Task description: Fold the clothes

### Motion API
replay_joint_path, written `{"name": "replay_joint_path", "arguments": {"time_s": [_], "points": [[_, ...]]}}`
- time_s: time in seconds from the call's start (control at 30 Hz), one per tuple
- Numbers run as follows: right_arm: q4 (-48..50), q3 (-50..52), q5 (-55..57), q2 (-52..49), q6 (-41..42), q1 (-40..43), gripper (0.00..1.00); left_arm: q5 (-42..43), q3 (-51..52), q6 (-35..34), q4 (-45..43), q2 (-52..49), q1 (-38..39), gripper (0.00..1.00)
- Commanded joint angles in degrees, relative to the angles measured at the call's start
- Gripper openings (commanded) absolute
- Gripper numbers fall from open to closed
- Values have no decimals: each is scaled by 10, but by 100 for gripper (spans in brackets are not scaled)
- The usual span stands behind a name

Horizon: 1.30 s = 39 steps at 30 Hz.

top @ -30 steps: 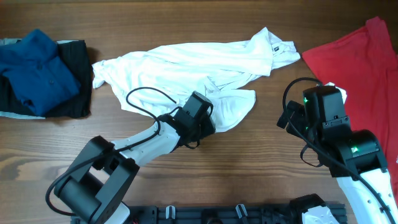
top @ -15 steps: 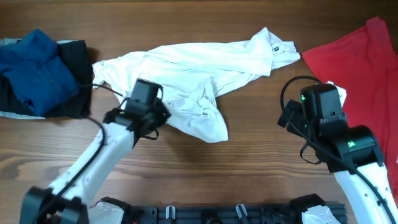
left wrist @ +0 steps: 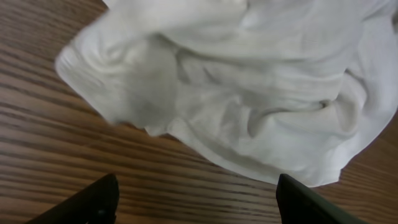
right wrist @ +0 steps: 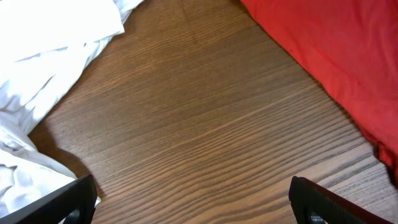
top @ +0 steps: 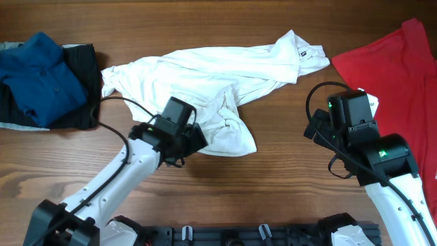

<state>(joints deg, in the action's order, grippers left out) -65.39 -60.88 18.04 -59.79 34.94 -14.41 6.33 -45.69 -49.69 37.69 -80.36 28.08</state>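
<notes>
Just ahead of the left gripper (left wrist: 196, 186), its jaws spread wide and empty above the wooden table (left wrist: 62, 155), the white T-shirt (left wrist: 249, 93) lies crumpled. Well off to its right, the right gripper (right wrist: 189, 193) hangs released too, with white cloth to its left and the red shirt (right wrist: 323, 50) to its right. Far to the left gripper's left, a blue garment (top: 37, 78) rests on a black garment (top: 85, 102).

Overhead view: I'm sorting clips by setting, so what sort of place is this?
Probably a robot test bench for laundry folding: a left arm and right arm at a wooden table, a crumpled white T-shirt, a red shirt, and a blue-and-black clothes pile.
</notes>
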Motion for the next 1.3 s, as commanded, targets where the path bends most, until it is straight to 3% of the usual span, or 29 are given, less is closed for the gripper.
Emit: {"name": "replay_joint_path", "arguments": {"time_s": [0.0,0.43,0.53,0.6,0.67,0.73,1.0,1.27], "points": [[-1,-4,0,-1,12,2,100,-34,26,-56,-24,-29,38,81],[-2,-4,-1,-1,13,2,100,-52,31,-93,-153,-146,55,77],[-2,-4,-1,-1,12,2,100,-60,31,-93,-178,-170,55,54],[-3,-4,0,-1,12,2,100,-61,31,-93,-185,-175,55,32],[-2,-4,-1,-1,13,2,100,-65,31,-93,-189,-175,55,25],[-2,-4,-1,-1,12,2,100,-82,31,-93,-188,-175,55,4],[-1,-4,0,-1,13,2,100,-83,30,-61,-139,-117,44,4],[0,-4,-1,-3,10,2,100,-107,30,-30,118,147,44,4]]}}
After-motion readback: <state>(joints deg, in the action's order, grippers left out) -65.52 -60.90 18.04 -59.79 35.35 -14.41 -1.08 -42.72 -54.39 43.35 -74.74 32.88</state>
